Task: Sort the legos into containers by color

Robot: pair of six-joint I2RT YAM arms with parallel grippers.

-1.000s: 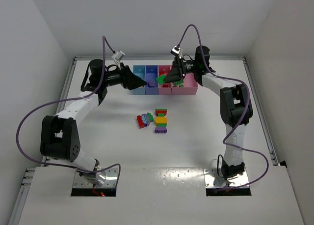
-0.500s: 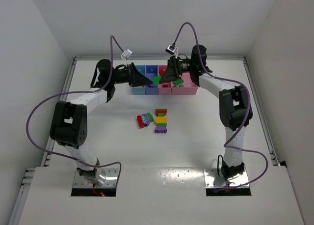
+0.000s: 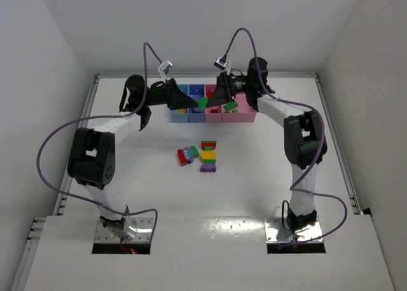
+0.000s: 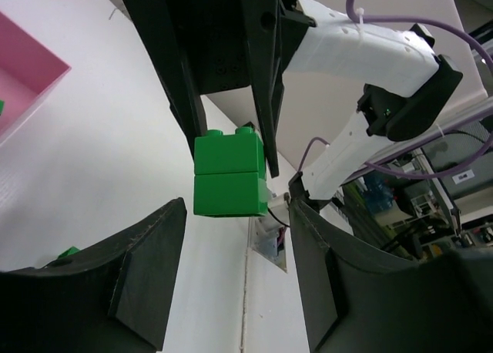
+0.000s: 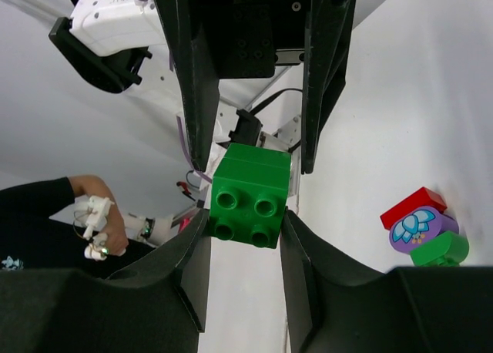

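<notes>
You run 2 arms built alike, the left arm (image 3: 111,124) and the right arm (image 3: 304,180): white tube links between chunky black joint housings. A purple cable (image 3: 241,30) loops off each, carrying a small white connector (image 3: 165,67). Each base is a bare metal plate (image 3: 124,230). Your fingers (image 4: 146,276) are broad matte black wedges, and small screws dot the black mounting block (image 5: 254,29) behind them
</notes>
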